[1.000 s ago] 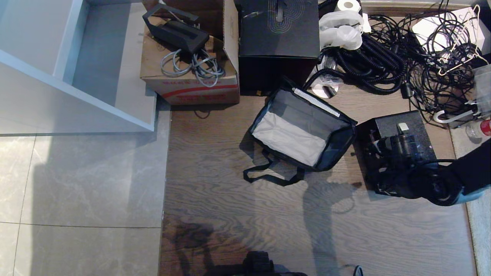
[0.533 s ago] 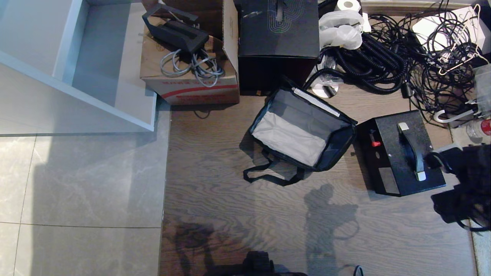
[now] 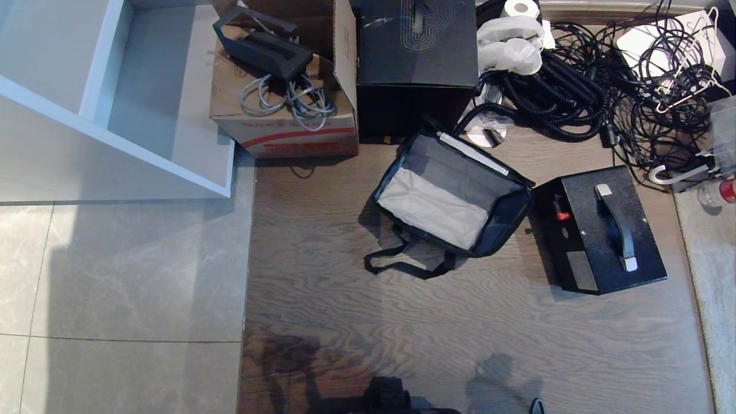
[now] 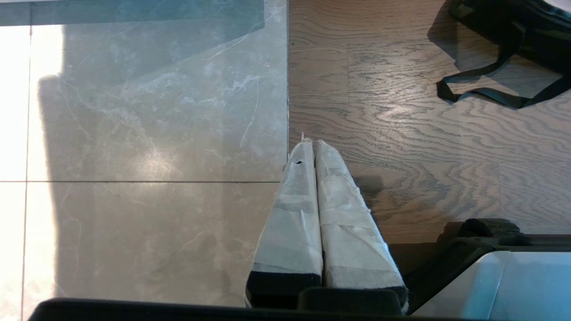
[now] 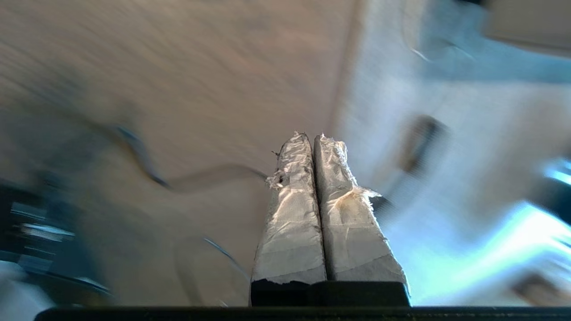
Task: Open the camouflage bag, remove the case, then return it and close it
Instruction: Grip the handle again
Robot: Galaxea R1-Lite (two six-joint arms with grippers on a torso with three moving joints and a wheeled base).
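1 camouflage bag (image 3: pixel 451 198), unzipped, on wood floor (image 3: pixel 402 333) | 1 case (image 3: pixel 601 230) just beside | 2 hands: left hand (image 4: pixel 313 145), right hand (image 5: pixel 312 138), both pressed together, holding nothing

camouflage bag (image 3: pixel 454 198): soft cloth, matt grey lining
case (image 3: pixel 601 230): hard, matt black, finely speckled
floor (image 3: pixel 460 333): grained wood beside glossy marbled tile
right gripper (image 5: pixel 313 138): fingers wrapped in crinkled pale tape
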